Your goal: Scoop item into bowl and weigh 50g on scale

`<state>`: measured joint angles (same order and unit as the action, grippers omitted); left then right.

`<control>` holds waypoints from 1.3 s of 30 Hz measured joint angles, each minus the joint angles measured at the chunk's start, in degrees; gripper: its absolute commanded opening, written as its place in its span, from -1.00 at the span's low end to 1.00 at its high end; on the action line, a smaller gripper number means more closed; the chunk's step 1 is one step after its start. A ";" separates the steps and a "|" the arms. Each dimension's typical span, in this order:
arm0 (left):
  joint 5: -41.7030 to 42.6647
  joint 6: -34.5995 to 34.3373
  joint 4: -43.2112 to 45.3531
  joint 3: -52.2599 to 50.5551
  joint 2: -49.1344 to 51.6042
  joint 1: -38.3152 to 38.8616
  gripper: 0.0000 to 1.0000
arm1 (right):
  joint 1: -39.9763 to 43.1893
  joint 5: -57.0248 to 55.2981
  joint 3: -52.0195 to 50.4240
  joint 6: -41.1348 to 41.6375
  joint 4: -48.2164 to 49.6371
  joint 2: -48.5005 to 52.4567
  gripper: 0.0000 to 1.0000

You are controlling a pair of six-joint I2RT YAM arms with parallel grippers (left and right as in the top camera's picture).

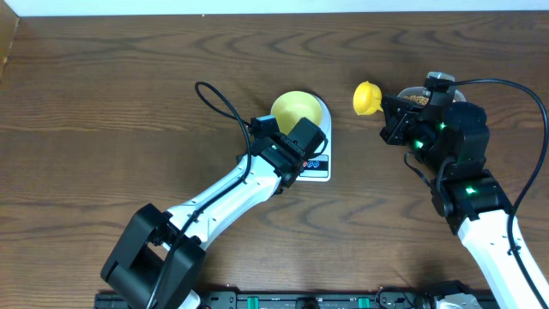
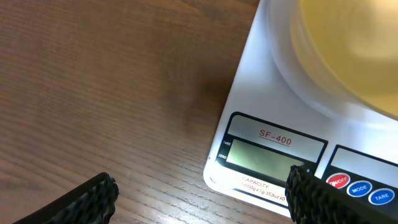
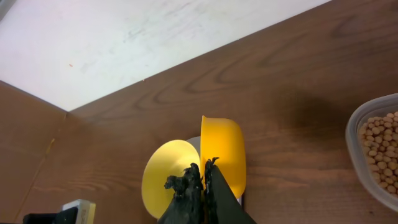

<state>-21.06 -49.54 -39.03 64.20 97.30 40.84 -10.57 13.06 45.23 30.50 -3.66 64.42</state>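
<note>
Right gripper (image 3: 203,180) pinched shut on yellow scoop (image 3: 222,155), right of scale (image 1: 319,166). Beans (image 3: 380,149) in clear container (image 3: 356,121) further right: light, loose, roll easily, so scoop, don't pinch. Bowl (image 1: 297,108) on scale; left gripper (image 1: 302,148) spread above its display.

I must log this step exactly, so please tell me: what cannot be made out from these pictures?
- Reading of the scale: overhead, the left hand covers the display; left wrist, no digits are readable.
- Inside of the scoop: overhead, too small; right wrist sees it from the side, above the right hand.
- The container of beans: overhead, the right arm hides most; right wrist, the edge cuts it.
</note>
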 measured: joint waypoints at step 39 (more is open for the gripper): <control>-0.31 0.02 2.03 0.00 0.00 3.32 0.76 | 0.00 0.00 0.00 0.00 0.02 0.00 -0.98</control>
<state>-21.37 -49.52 -36.99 64.20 97.30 44.16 -10.57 13.06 45.23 30.50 -3.64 64.42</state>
